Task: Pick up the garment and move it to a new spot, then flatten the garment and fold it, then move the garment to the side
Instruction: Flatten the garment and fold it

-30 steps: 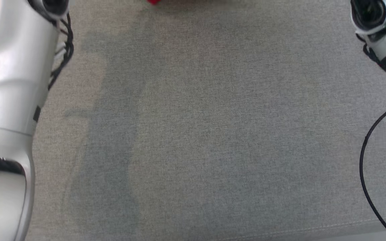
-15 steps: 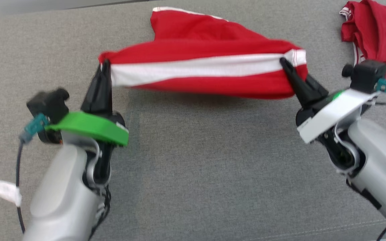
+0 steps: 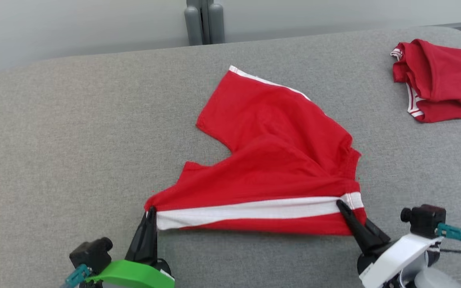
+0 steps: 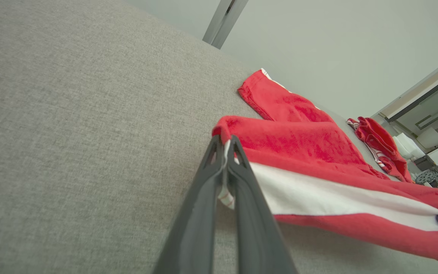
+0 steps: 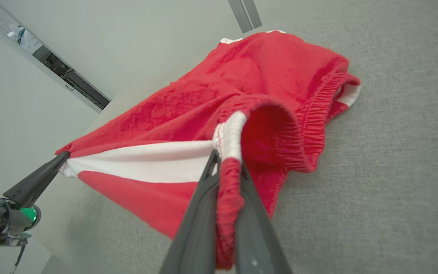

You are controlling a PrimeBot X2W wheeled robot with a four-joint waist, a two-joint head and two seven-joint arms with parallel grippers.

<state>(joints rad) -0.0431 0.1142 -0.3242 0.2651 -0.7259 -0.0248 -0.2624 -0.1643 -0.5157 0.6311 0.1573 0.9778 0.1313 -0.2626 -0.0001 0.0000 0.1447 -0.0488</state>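
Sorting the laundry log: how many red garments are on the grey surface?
2. The held garment lies mid-surface, striped edge pinched by left pincer and right pincer; the bunched garment sits at the far right.

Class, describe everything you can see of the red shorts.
The red shorts look like soft knit cloth, with a white side stripe and a gathered elastic waistband. The striped edge is stretched taut between the left gripper, shut on the leg hem, and the right gripper, shut on the waistband. The rest trails wrinkled over the grey upholstered surface.
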